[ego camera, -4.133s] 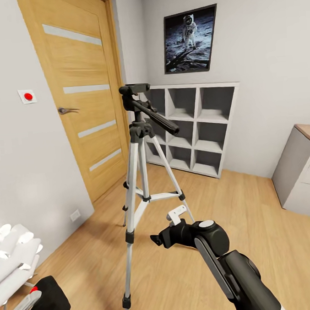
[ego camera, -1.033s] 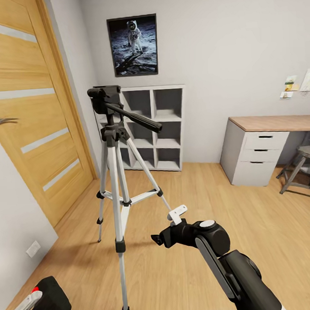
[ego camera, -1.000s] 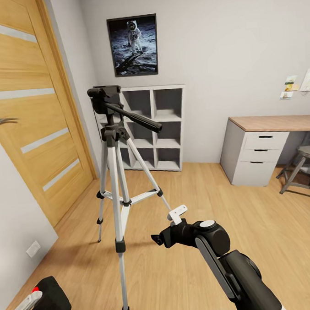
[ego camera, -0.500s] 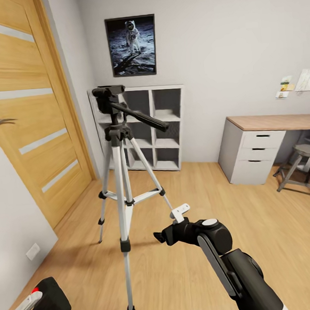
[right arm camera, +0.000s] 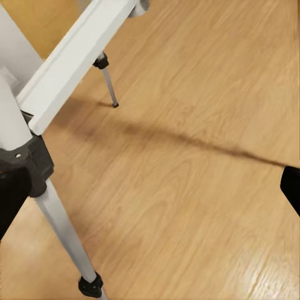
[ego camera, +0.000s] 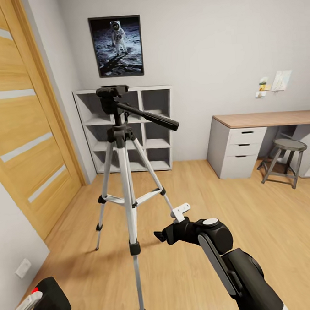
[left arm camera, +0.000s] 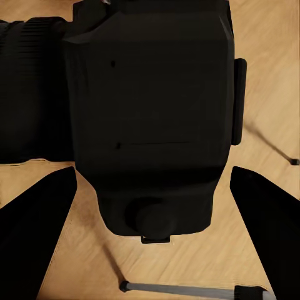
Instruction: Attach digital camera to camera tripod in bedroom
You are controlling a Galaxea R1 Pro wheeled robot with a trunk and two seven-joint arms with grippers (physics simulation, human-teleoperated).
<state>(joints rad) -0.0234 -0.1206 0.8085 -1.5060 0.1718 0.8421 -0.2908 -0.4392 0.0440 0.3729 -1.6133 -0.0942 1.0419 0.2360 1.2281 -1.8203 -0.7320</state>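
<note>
Camera tripod stands upright on the wood floor, legs spread, in front of the white cube shelf, black handle angled out to the right. Digital camera sits between the left claw fingers, clamped, low at the near left corner of the floor, well below the tripod head. Right claw hangs beside a tripod leg; fingers apart, holding nothing. Astronaut poster above shelf.
</note>
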